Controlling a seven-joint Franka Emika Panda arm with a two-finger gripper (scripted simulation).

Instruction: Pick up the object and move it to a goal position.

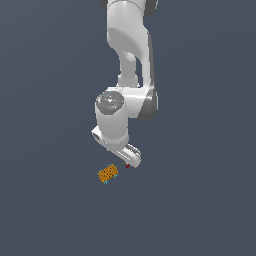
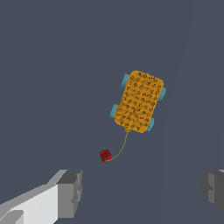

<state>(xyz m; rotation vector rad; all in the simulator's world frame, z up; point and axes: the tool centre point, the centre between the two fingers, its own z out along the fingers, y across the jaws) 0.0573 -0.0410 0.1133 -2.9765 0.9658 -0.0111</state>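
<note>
On the dark ground, just beside the gripper (image 1: 131,161) toward the exterior view's left, the orange block (image 1: 108,173) is seen lying flat, untouched. Cyan bits are noted at its edges. A thin cord (image 2: 120,148) is seen joining it to a small red knob (image 2: 105,155). Gripper fingers (image 2: 70,193) are held wide apart, nothing between them.

The object (image 1: 108,173) (image 2: 140,101) is a small flat orange block, studded all over, with tiny cyan round bits along its long edges; it lies flat and askew; a thin cord runs from one end to a small dark-red knob (image 2: 105,155).
</note>
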